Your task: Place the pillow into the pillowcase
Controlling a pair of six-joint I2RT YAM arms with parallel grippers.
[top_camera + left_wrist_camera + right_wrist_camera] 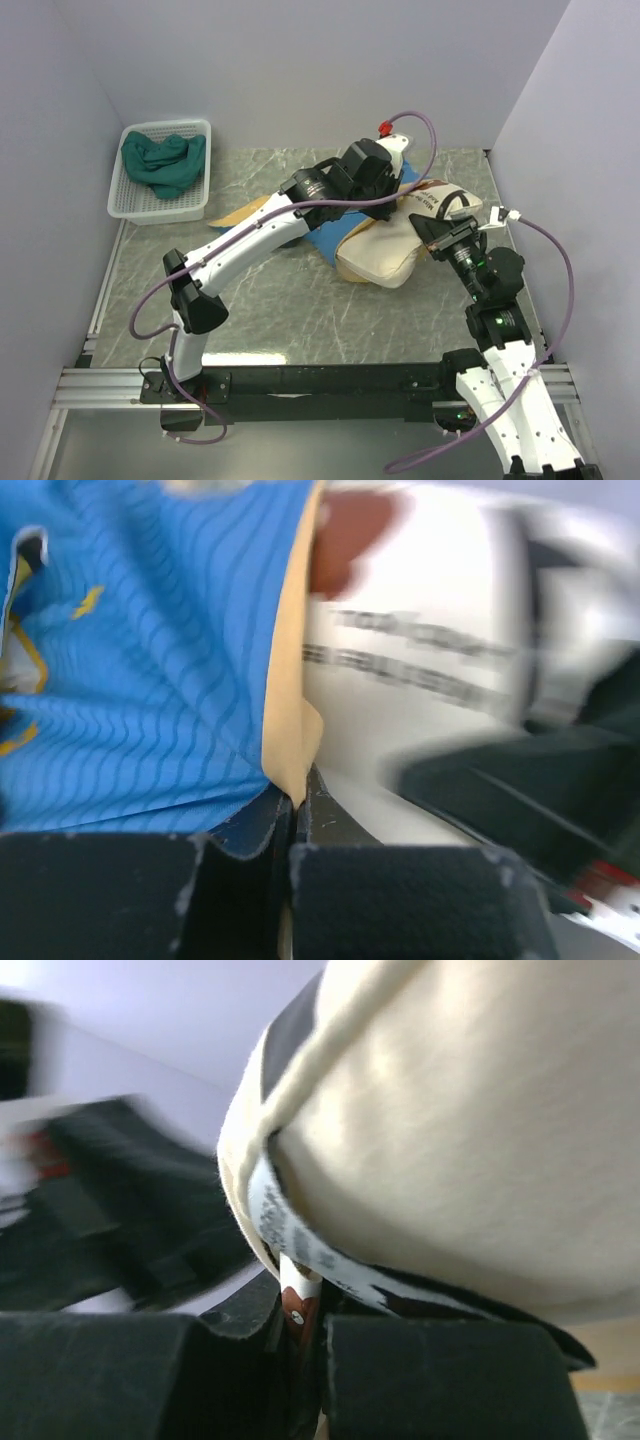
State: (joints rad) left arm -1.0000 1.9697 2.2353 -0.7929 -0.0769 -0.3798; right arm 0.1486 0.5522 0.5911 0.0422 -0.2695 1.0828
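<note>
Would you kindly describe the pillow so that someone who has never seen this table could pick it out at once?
Above the marbled grey-green table, look just right of centre: the pillow is held up there, its left end against the flat blue pillowcase. It is the only plump, cream-white thing, unlike the dark green cloth in the white basket at the far left corner.

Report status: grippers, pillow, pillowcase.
Left gripper shut on pillowcase edge. Right gripper shut on pillow seam. Pillow not yet inside. White basket far left, clear.
</note>
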